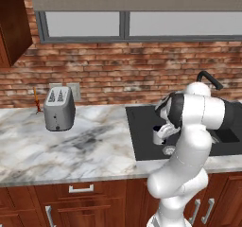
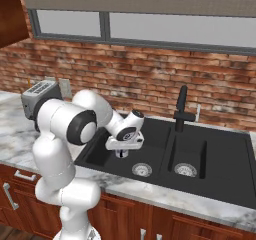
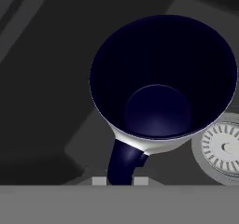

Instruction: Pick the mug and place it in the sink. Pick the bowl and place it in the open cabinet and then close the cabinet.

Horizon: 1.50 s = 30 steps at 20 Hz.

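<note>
The tool (image 3: 120, 180) is squeezed shut on the dark handle of the mug (image 3: 161, 83), holding it upright low inside the sink (image 2: 220, 159), near a drain (image 3: 224, 146), so it can be set down.

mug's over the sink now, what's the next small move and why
Probably lower it a little, then open the jaws. The gripper is shut on the handle of the mug, which hangs upright above the left basin of the sink, close to the silver drain. It seems not yet set down, so dropping it from here might tip it.
</note>
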Tool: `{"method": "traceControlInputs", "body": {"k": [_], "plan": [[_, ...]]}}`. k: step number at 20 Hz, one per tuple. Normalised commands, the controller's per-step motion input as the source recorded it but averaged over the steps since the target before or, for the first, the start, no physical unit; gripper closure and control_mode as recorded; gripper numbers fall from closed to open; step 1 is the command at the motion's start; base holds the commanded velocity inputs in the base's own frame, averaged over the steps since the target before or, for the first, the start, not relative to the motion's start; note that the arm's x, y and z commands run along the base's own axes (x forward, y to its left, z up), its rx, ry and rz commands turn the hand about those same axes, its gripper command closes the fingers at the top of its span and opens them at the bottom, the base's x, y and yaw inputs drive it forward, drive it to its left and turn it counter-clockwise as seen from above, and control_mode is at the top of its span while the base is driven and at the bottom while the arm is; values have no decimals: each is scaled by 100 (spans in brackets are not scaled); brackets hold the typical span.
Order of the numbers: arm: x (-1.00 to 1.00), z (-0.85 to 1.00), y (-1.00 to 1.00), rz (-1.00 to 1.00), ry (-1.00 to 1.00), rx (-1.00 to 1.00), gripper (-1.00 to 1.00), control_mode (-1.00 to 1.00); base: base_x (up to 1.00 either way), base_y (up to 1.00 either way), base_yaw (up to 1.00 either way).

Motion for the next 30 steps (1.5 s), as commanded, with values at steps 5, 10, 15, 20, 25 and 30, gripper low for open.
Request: {"method": "traceControlInputs", "body": {"k": [5,10,15,20,25,30], "plan": [[29,-39,0,4,-6,4,100,-100,0,0,0],[33,-39,0,4,-4,3,100,-100,0,0,0],[36,-40,0,4,-4,3,100,-100,0,0,0],[37,-37,0,4,-5,1,100,-100,0,0,0],[38,-29,0,3,-5,0,100,-100,0,0,0],[44,-30,0,0,-1,0,100,-100,0,0,0]]}}
